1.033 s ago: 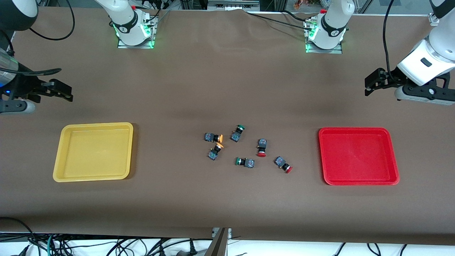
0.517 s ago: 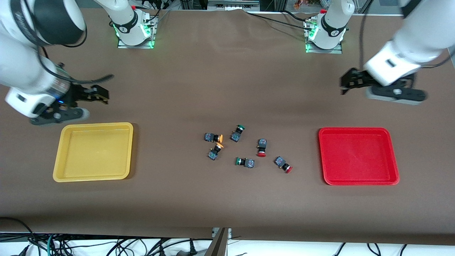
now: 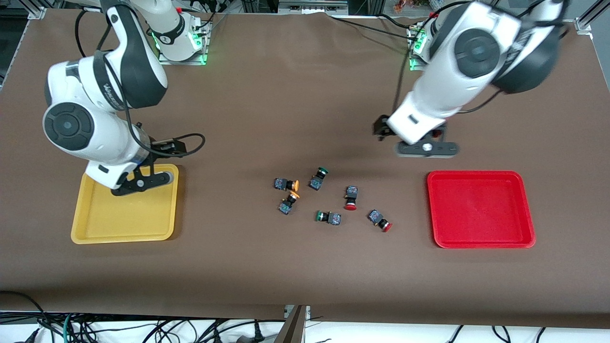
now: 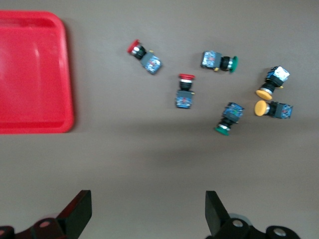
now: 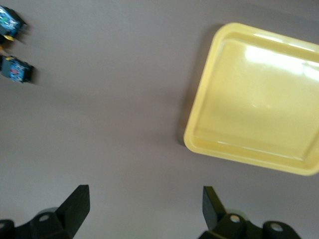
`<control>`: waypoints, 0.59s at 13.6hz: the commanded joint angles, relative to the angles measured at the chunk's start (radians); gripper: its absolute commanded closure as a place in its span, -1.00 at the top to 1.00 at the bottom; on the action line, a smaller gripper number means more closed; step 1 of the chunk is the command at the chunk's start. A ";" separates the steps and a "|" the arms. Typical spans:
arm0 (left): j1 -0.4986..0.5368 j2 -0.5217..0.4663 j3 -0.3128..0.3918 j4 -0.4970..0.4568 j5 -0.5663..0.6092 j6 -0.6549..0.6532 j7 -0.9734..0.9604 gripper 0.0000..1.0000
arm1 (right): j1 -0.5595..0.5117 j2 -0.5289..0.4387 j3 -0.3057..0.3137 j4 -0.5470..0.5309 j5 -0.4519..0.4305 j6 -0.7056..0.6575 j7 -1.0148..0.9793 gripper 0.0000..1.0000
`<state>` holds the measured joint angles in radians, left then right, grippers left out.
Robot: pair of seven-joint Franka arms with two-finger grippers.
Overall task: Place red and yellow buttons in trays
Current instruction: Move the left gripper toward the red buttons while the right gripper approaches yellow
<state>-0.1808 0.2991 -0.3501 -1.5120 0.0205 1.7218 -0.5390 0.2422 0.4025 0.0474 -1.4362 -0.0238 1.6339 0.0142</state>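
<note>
Two yellow-capped buttons point(image 3: 287, 184) point(image 3: 288, 202) and two red-capped buttons point(image 3: 350, 197) point(image 3: 380, 220) lie loose mid-table between the yellow tray point(image 3: 128, 214) and the red tray point(image 3: 480, 209). Both trays hold no buttons. My left gripper point(image 3: 380, 129) is open and empty over bare table; its wrist view shows the red buttons point(image 4: 143, 55) point(image 4: 185, 90), the yellow buttons point(image 4: 273, 82) point(image 4: 273, 108) and the red tray point(image 4: 30, 74). My right gripper point(image 3: 167, 146) is open and empty above the yellow tray's corner; its wrist view shows that tray point(image 5: 259, 99).
Two green-capped buttons point(image 3: 318, 178) point(image 3: 328, 217) lie among the others, close to the yellow and red ones. The right arm's hand hangs over part of the yellow tray. Arm bases point(image 3: 178, 43) point(image 3: 433, 45) stand along the table's edge farthest from the front camera.
Both arms have swung in from the table's ends toward the middle. The right hand now hangs over the yellow tray's corner. The buttons and trays have not moved.
</note>
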 commanded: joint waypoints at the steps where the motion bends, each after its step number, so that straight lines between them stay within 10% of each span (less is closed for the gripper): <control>1: -0.086 0.089 0.003 0.076 0.102 -0.001 -0.087 1.00 | 0.054 0.025 -0.003 0.022 0.031 0.038 0.120 1.00; 8: -0.091 0.215 0.011 0.061 0.124 0.205 -0.176 1.00 | 0.175 0.120 -0.003 0.020 0.022 0.182 0.382 1.00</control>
<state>-0.2726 0.4545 -0.3413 -1.4807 0.1180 1.8877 -0.6979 0.3960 0.4985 0.0494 -1.4363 -0.0035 1.7958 0.3673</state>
